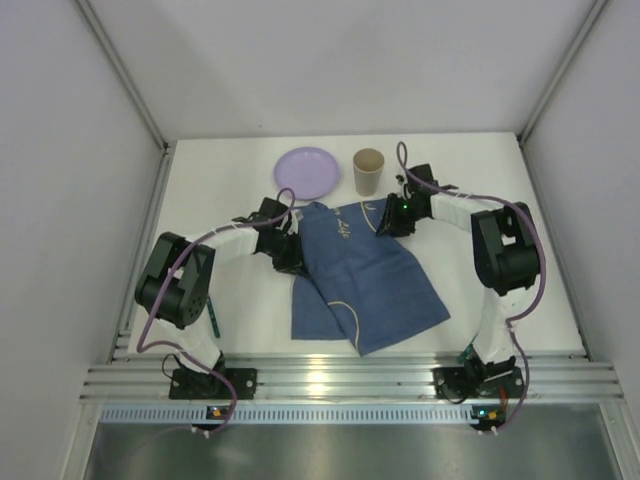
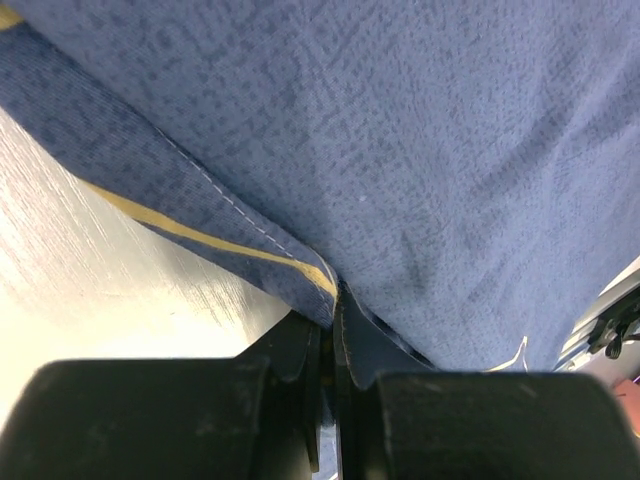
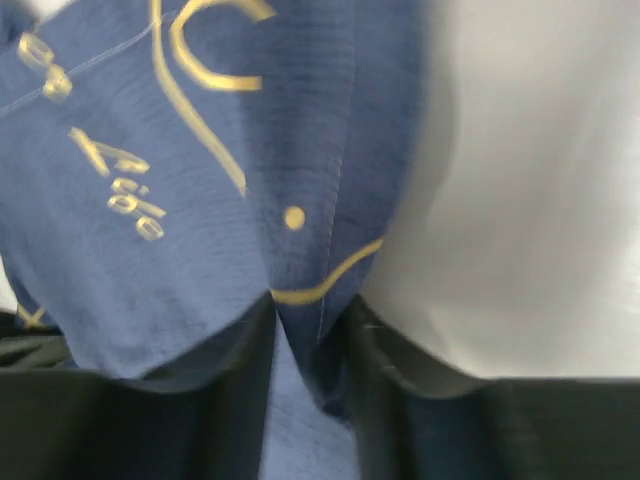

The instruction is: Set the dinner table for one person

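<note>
**Claw state.** The left claw (image 2: 330, 318) is fully closed on the hemmed edge of the mat (image 1: 365, 285), with cloth pinched between its pads. The right claw (image 3: 310, 345) stands part-way closed with a fold of the mat's far edge between its fingers. That view is blurred, so whether it grips cannot be told.

**Location.** The table (image 1: 225, 190) lies under everything. The mat lies rumpled at its centre with one flap doubled over. The plate (image 1: 307, 172) and cup (image 1: 369, 172) stand just beyond the mat's far edge.

**Hazards.**
1. One-sided hold. If the right claw closes on too little cloth, a lift would probably drag the mat from the left side only and bunch it further.
2. Slip. The left pinch sits at the very hem, so a hard pull could draw the cloth out of the pads.
3. Cup strike. The right claw works near the cup. Swinging cloth or the claw itself could tip this tall, light-looking item.
4. Remaining fold. If the pinched points are not true corners, the flap may stay doubled.

**Materials.**
- Mat: blue woven cloth, limp, with a fine weave, stitched hem and cream-yellow line drawings.
- Plate: lilac, round, shallow and smooth.
- Cup: brown, tapered, upright and open-topped, apparently paper.
- Table: white, matte and flat.
</note>
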